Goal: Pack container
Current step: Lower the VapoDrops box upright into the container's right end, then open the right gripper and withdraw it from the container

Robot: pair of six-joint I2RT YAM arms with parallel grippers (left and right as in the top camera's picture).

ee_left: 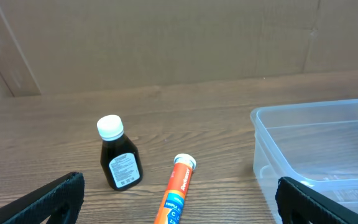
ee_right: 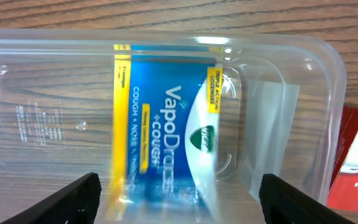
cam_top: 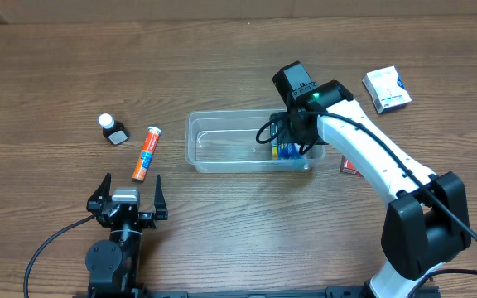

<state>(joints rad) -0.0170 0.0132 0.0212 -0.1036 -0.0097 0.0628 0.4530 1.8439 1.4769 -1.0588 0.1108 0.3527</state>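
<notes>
1. Your container sits mid-way across the counter, with one blue lozenge box in its right end.
2. Your right hand hangs over that box, fingers spread wide, gripping nothing.
3. Your left hand rests near the front edge, wide and empty.
4. By my reading, you have barely started: the dark bottle, orange tube, white box and red box lie outside.

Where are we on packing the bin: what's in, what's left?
Done: the blue lozenge box lies in the container. In hand: nothing; the right gripper hangs over it, jaws open, and the left gripper sits idle, open. Left outside: dark bottle, orange tube, white box, red box.
</notes>
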